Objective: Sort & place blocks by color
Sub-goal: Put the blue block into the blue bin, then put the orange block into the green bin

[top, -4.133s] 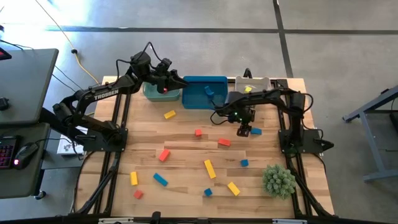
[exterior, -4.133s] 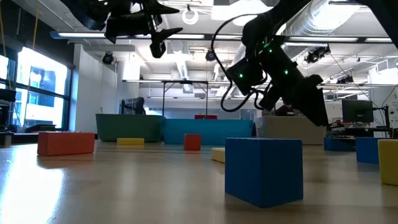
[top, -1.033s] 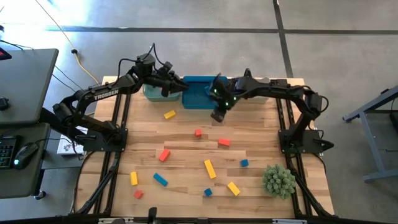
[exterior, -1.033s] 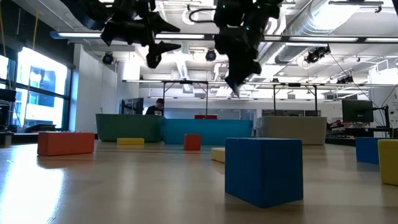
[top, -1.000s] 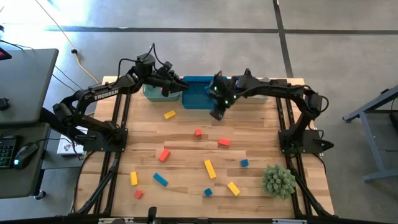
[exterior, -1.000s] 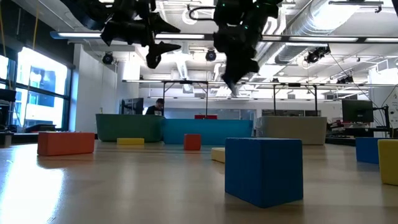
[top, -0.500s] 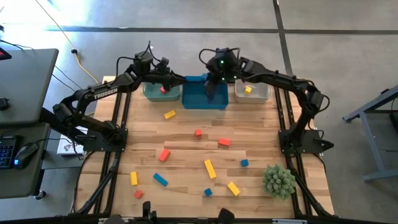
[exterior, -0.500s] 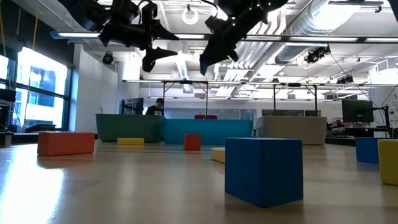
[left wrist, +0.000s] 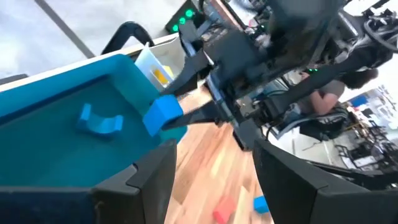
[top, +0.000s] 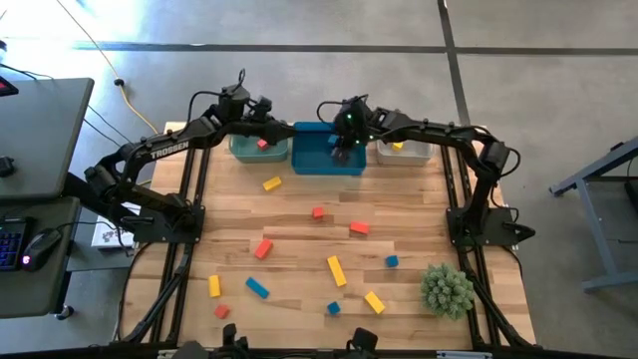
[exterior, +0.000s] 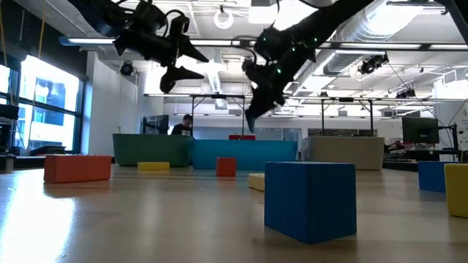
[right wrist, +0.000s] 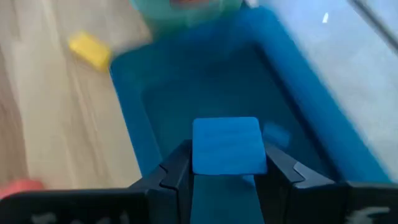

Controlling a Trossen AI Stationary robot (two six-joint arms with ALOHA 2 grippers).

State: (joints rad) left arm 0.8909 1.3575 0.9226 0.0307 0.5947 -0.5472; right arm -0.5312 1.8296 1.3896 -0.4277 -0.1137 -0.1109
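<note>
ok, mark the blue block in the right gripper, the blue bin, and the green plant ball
blue block (right wrist: 226, 145), right wrist view, its top face.
blue bin (top: 315, 165), high view, near rim.
green plant ball (top: 446, 289), high view, its middle.

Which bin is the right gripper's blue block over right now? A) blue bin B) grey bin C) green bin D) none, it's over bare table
A: the right wrist view shows the blue block pinched between the right gripper's fingers directly above the blue bin, and the high view puts that gripper over the middle bin of the three.
</note>
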